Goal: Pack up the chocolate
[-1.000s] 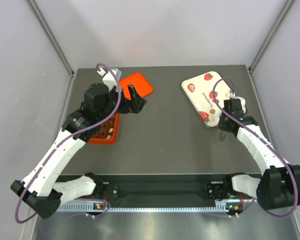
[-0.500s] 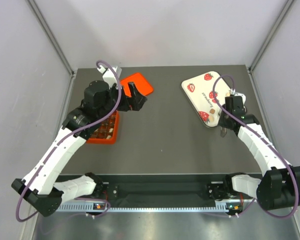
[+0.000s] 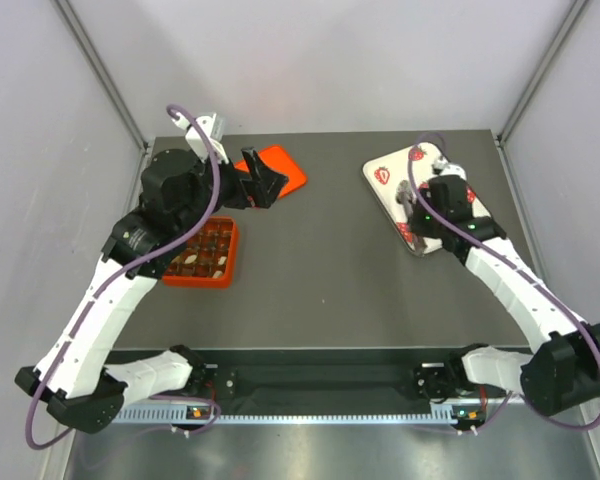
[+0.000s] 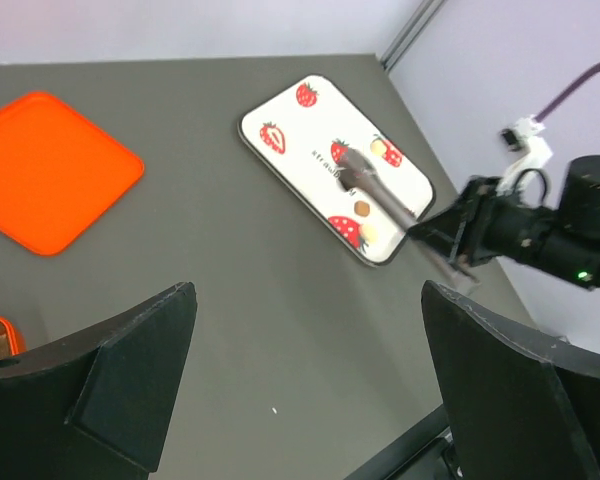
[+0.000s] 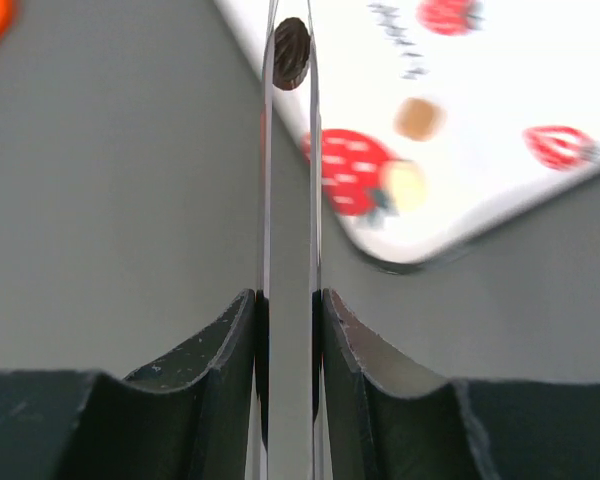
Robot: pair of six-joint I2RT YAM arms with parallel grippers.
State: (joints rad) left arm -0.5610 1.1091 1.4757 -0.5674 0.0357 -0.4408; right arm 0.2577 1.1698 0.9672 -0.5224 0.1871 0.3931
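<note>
My right gripper (image 5: pixel 290 320) is shut on metal tweezers (image 5: pixel 290 200). A dark brown chocolate (image 5: pixel 291 52) sits between their tips, at the left edge of the white strawberry-print tray (image 5: pixel 500 90). A brown chocolate (image 5: pixel 417 118) and a pale cream one (image 5: pixel 405 187) lie on the tray. From above, the right gripper (image 3: pixel 427 210) is over the tray (image 3: pixel 388 172). My left gripper (image 3: pixel 263 180) is open and empty, raised near the orange-red compartment box (image 3: pixel 202 252), which holds several chocolates. The left wrist view shows the tray (image 4: pixel 300 140) and the tweezed chocolate (image 4: pixel 346 180).
An orange-red flat lid (image 3: pixel 275 168) lies at the back, beside the left gripper; it also shows in the left wrist view (image 4: pixel 45 170). Grey walls close the table on three sides. A black rail runs along the near edge.
My right gripper moved back and left from the tray's near corner to over the tray. My left arm pulled back and left, uncovering the compartment box.
</note>
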